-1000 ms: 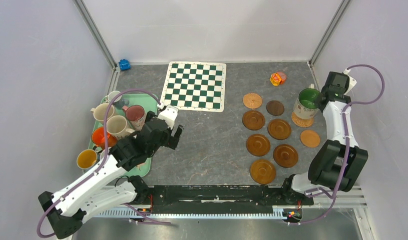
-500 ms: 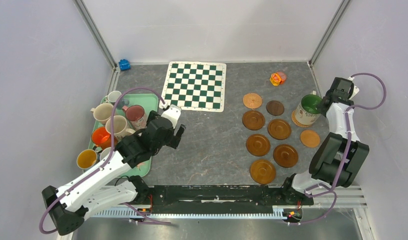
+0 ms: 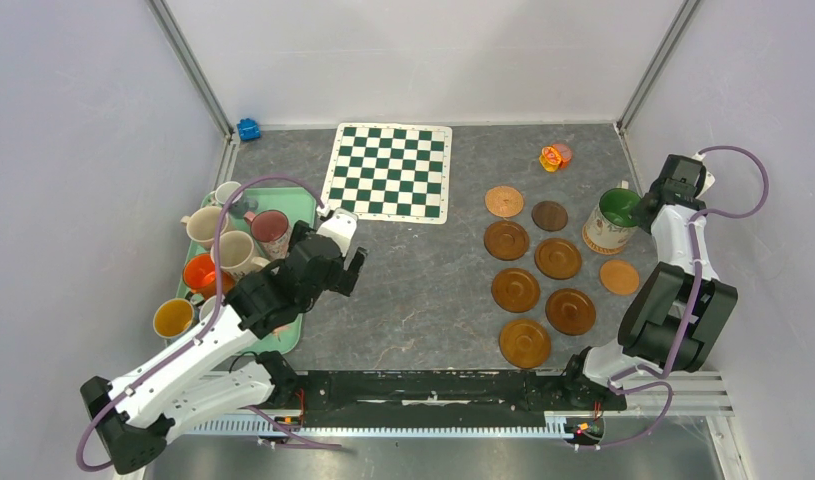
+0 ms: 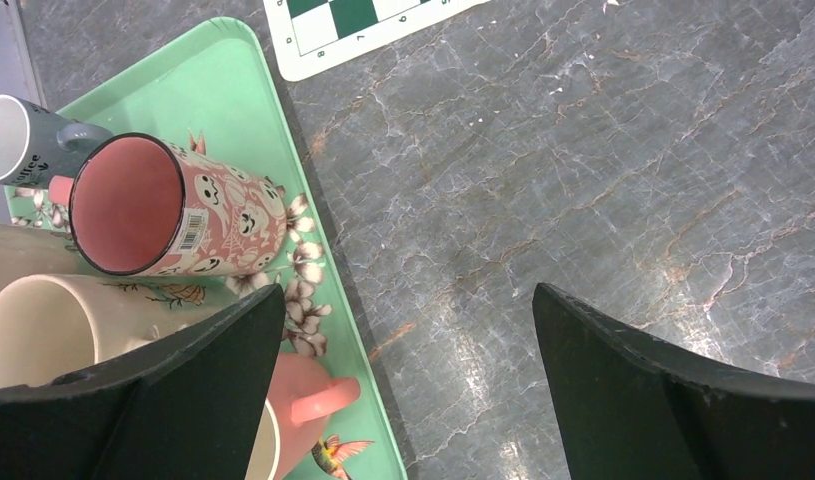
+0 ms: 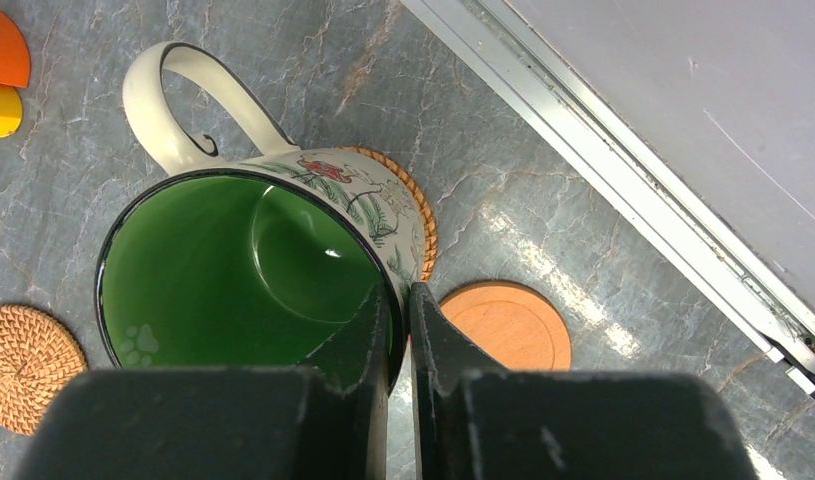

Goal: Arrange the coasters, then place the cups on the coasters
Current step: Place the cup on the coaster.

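Mug (image 5: 243, 270) pinched by right gripper (image 5: 401, 300); left gripper (image 4: 405, 300) agape

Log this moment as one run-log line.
right jaws: shut on green-lined mug rim | mug: over woven coaster | left jaws: open, empty, above tray edge

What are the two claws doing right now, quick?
Left claw: open, holding nothing.
Right claw: closed on the rim of the green-lined mug.

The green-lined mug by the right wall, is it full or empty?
Empty. The right wrist view looks straight into the green-lined mug: bare glossy green floor, no liquid. The right hand pinches its rim.
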`<state>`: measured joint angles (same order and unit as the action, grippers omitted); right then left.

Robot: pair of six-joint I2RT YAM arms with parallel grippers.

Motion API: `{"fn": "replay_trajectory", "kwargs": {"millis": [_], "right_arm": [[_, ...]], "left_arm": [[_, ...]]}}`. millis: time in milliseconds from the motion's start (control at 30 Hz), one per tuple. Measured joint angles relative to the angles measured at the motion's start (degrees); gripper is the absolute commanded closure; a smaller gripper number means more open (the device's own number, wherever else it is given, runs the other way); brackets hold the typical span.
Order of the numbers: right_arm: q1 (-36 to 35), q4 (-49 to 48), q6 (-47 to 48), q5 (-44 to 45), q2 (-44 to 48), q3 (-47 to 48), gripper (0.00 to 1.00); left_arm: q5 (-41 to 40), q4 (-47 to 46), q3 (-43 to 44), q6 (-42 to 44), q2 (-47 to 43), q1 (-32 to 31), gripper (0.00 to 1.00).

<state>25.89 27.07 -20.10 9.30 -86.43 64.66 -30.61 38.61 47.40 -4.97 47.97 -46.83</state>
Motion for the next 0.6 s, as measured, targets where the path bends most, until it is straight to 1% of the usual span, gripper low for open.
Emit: {"fn": "replay_trajectory", "kwargs": {"millis": [600], "right_arm": [[0.0, -0.1, 0.2, -0.5, 0.0, 0.0, 1.00]], "left_arm": [[-0.7, 0.0, 0.0, 0.0, -1.0, 0.0, 0.00]]}}
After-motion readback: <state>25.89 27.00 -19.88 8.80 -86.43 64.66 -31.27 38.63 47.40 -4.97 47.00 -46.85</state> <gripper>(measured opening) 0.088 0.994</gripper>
